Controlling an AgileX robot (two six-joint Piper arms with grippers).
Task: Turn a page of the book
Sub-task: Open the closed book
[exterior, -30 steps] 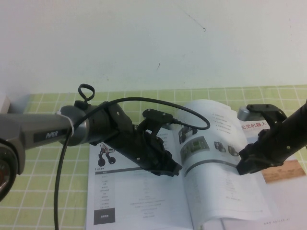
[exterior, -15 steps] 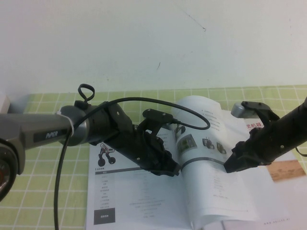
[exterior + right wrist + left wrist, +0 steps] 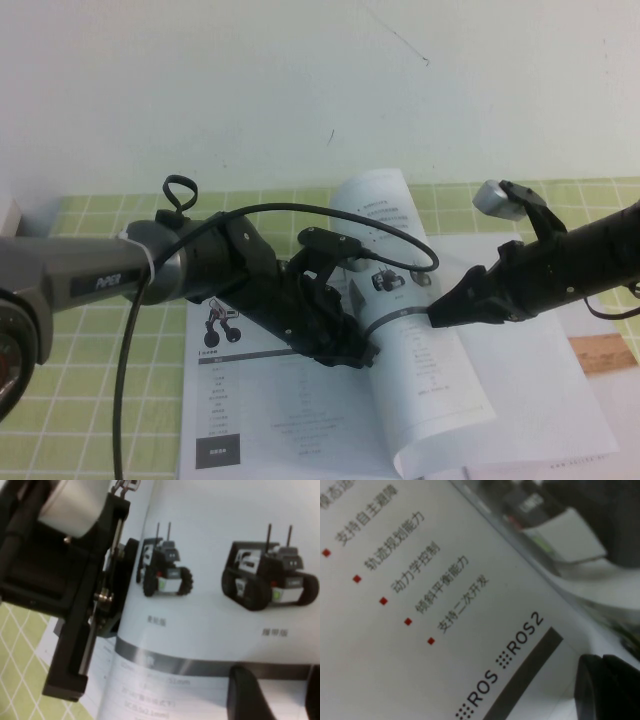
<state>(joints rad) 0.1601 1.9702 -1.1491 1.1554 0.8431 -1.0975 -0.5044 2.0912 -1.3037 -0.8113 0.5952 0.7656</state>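
The book (image 3: 290, 420) lies open on the table. The page (image 3: 420, 370), printed with small black wheeled robots (image 3: 165, 575) and a grey-headed table, stands curled up near the spine. My right gripper (image 3: 438, 316) reaches in from the right, shut on the page's free edge. In the right wrist view one finger (image 3: 245, 695) lies over the printed face. My left gripper (image 3: 358, 352) is shut and rests on the left-hand sheet beside the spine. That sheet shows red-bulleted text (image 3: 395, 580), with the gripper's dark tips (image 3: 604, 662) touching each other.
A green checked cloth (image 3: 90, 400) covers the table in front of a white wall. A tan picture is printed on the sheet at the right. A black cable (image 3: 400, 240) loops over the left arm. A blank white sheet (image 3: 545, 390) lies exposed under the lifted page.
The right gripper has moved left and upward with the page. The page has curled from a low bow to a steep roll by the spine, uncovering the blank sheet. The left arm stays put.
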